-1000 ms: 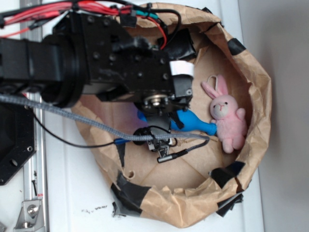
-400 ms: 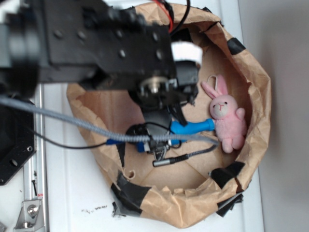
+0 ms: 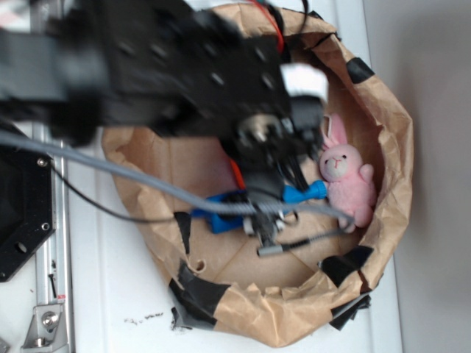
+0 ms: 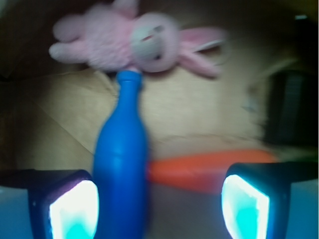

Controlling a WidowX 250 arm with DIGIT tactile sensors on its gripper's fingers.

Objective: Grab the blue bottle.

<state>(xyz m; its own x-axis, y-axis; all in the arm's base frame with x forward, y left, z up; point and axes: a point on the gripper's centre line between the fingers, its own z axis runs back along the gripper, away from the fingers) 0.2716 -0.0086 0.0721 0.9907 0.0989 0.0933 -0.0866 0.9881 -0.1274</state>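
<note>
A white worktop carries a brown paper basin patched with black tape. The black arm reaches in from the left and covers most of the basin's upper left, with a grey cable trailing across below it.

Against the basin's right wall lies a pink rabbit, head uppermost in the exterior view. The bottle lies flat on the basin floor, its long axis roughly left to right in the exterior view, cap end pointing right and touching the rabbit. In the wrist view it runs up the frame, neck and cap meeting the rabbit's head at the top.

An orange carrot lies beside the bottle, roughly crosswise to it, one end just beside its body; only a sliver of it shows under the arm in the exterior view.

The tool hangs over the bottle with its jaws spread wide and nothing gripped. The bottle's body sits just inside the left finger, possibly touching it, though blur leaves that unclear; the right finger stands well clear, over the carrot.
</note>
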